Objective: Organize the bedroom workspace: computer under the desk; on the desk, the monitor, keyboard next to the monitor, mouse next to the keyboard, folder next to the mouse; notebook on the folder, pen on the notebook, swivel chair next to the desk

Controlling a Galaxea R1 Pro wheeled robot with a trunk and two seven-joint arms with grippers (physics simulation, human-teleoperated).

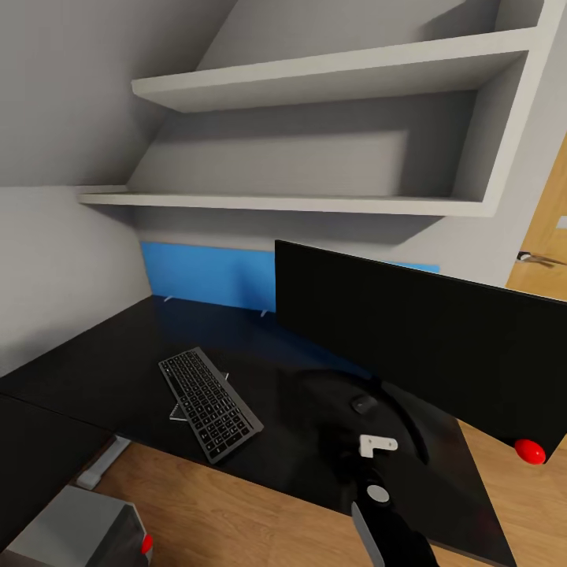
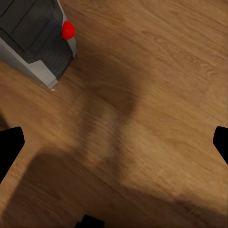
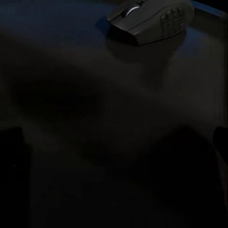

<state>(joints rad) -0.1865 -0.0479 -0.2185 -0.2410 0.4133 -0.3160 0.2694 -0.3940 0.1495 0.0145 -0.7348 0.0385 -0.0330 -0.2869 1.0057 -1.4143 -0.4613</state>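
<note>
1. Glossy black table (image 1: 102,354) carries the wide black flat monitor (image 1: 425,354).
2. Grey slim keyboard (image 1: 209,403) lies left of the monitor.
3. Small black mouse (image 3: 149,21) rests on the table, ahead of the right gripper (image 3: 118,142), fingers apart.
4. Left gripper (image 2: 114,142) hangs spread over the wooden floor (image 2: 156,85).

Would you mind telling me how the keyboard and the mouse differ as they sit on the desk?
The keyboard is long, flat and grey-framed; the mouse is small, rounded and black. The keyboard lies out in the open left of the monitor; the mouse sits right before it. Both rest on the desk.

Keyboard (image 1: 210,404) left of mouse (image 1: 363,405)
</note>
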